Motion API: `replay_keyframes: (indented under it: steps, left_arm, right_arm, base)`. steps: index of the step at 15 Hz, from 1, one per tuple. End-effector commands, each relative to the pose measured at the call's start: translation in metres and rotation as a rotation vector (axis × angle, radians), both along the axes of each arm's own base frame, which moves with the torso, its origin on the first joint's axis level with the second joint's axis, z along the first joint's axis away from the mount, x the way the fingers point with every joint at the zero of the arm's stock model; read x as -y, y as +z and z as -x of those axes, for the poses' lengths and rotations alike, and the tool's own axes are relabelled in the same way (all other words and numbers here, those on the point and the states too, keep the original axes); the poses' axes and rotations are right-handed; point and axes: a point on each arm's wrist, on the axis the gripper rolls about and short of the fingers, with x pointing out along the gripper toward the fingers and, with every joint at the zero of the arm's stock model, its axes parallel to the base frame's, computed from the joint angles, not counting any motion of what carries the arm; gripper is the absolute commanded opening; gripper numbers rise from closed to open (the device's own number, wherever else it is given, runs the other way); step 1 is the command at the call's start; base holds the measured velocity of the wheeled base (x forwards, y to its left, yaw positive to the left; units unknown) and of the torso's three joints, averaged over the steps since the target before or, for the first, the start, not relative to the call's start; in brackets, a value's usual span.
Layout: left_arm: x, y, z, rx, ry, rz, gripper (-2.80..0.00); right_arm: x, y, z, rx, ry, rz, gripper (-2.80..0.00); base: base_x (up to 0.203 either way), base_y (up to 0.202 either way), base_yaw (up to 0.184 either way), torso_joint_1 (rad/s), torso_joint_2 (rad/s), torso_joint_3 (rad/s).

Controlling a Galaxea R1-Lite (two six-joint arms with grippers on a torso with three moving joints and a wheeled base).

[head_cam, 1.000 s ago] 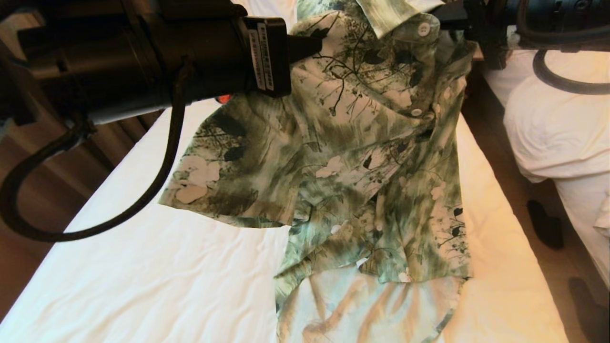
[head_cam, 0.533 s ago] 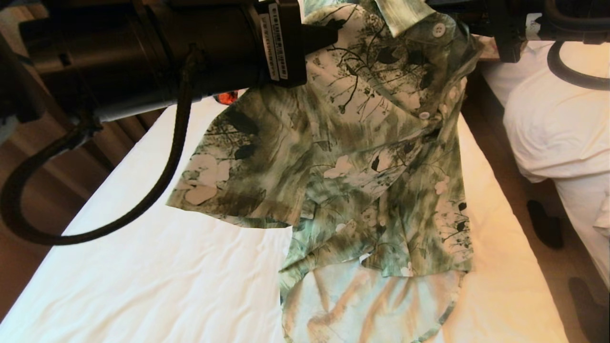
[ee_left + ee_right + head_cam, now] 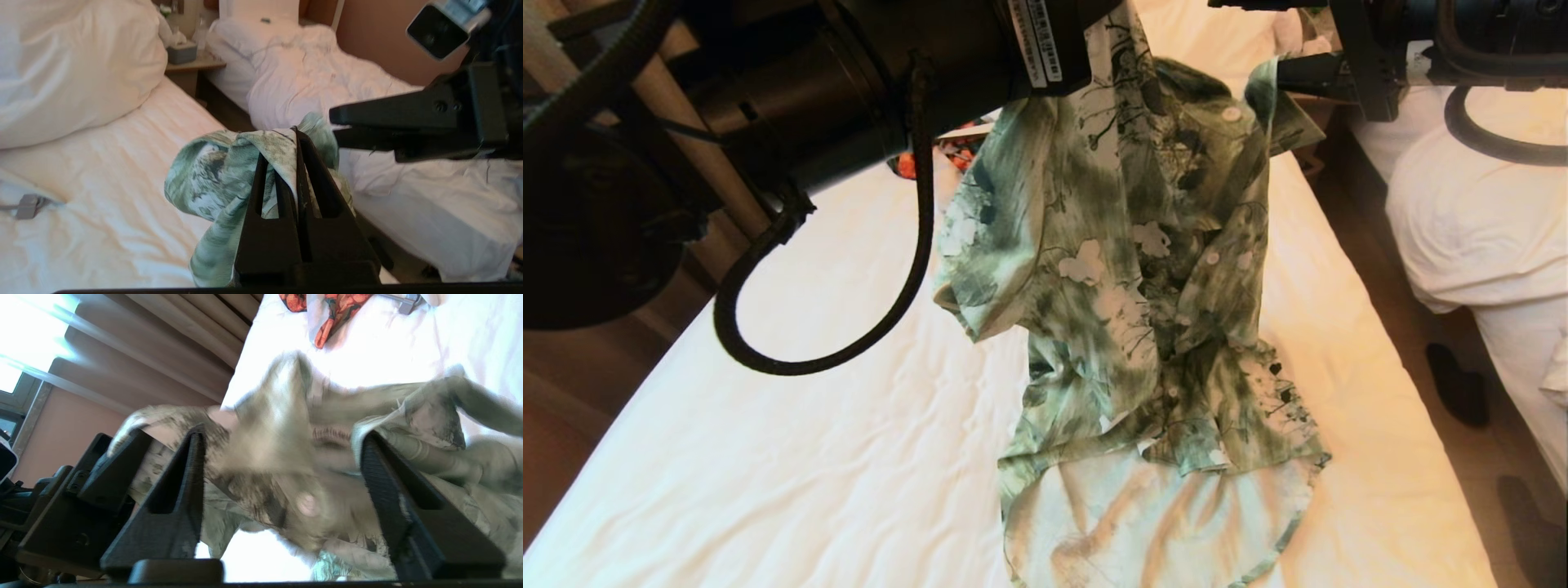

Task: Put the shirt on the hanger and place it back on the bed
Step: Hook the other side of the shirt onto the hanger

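The green and white flowered shirt (image 3: pixel 1127 269) hangs from its top edge, and its lower half lies crumpled on the bed (image 3: pixel 768 457). My left gripper (image 3: pixel 295 134) is raised above the bed and shut on a fold of the shirt (image 3: pixel 212 171) near the collar. My right gripper (image 3: pixel 1245 38) is level with it at the shirt's other shoulder. It is open, with its fingers wide apart in the right wrist view and loose shirt cloth (image 3: pixel 265 465) blurred between them (image 3: pixel 282 435). The hanger is partly in view on the bed.
A second bed with a rumpled white duvet (image 3: pixel 1470 229) stands to the right across a narrow floor gap with dark slippers (image 3: pixel 1458 384). An orange-and-black garment (image 3: pixel 956 151) lies behind the shirt. A big white pillow (image 3: pixel 61 69) is at the bed's head beside a nightstand (image 3: pixel 192 65).
My right gripper has opened and let go of the collar. The left arm has risen, and the spread shirt has fallen into a narrow drape hanging from the left gripper.
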Motion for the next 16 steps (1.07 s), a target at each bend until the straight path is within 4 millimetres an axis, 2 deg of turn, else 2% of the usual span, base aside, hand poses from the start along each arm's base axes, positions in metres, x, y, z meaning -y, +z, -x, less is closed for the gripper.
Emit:
replay_keyframes:
  steps: [1,8,16]
  left_arm:
    - [0.0065,-0.0062,-0.0059,-0.004,-0.004,0.009,-2.80]
    - [0.0052,-0.0118,-0.0100,-0.008,0.012,0.010,-2.80]
    - [0.0022,-0.0107,-0.0077,-0.012,0.013,0.008,-2.80]
  right_arm:
    - [0.0004,0.0002,0.0009,-0.002,0.001,-0.002,0.00]
    - [0.0038,0.0029,0.0016,0.009,-0.008,-0.011,0.00]
    - [0.0002,-0.0040,-0.0010,-0.051,0.002,0.009,0.00]
  base:
    - [0.000,0.000,0.000,0.000,0.00,0.000]
    - [0.000,0.000,0.000,0.000,0.00,0.000]
    - [0.000,0.000,0.000,0.000,0.00,0.000]
